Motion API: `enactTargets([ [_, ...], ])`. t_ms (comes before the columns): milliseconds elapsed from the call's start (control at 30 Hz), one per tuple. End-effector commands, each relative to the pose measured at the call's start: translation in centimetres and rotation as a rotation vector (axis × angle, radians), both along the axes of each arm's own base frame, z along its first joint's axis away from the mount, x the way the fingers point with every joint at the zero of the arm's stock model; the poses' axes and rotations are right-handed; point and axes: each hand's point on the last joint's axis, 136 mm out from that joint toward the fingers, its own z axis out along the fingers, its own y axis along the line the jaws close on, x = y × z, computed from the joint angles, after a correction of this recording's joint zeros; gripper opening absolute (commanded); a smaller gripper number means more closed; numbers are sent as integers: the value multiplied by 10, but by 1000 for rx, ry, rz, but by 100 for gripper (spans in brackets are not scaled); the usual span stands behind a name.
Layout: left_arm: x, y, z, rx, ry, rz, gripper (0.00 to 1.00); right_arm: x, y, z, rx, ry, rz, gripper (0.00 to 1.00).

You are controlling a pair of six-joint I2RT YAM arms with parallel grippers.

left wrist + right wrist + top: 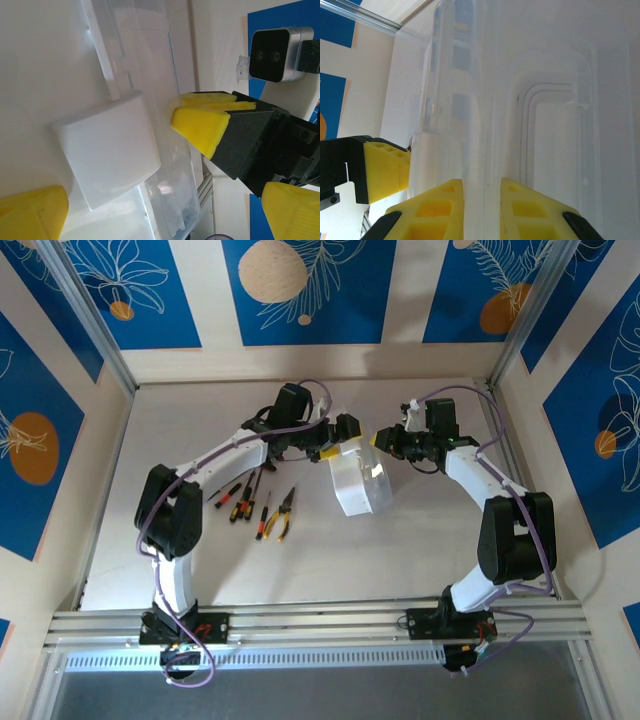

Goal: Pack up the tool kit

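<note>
Pale counter [430,540]: the translucent white rectangular plastic case [355,485] sits mid-counter between my arms. Right claw [482,187] pinches one thin case wall, I judge to steady or open it; left claw [340,440] is spread wide near the white latch [107,150]. Small black, red and orange hand tools [262,505] lie loose left of the case, not yet packed.

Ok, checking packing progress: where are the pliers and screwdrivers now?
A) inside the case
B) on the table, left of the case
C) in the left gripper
B: the pliers and screwdrivers lie on the table, left of the case.
</note>
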Motion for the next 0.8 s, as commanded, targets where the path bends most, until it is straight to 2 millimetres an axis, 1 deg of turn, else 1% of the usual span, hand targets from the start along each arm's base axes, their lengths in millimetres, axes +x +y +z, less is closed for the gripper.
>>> enactTargets([
  [0,7,-23,-11,-39,-22,-37,100,-51,42,-41,37,202,159,8],
  [200,9,-29,-12,-55,-14,-45,100,-53,48,-42,40,208,176,7],
  [333,9,-36,-7,-83,-31,-64,100,-54,52,-44,42,215,189,6],
  [367,9,-39,-2,-105,-49,-75,100,-54,53,-44,44,217,191,6],
  [533,0,-51,10,-174,-112,-148,100,-55,55,-47,46,225,193,5],
  [767,-10,-52,12,-256,-135,-181,100,-54,55,-50,49,236,190,4],
])
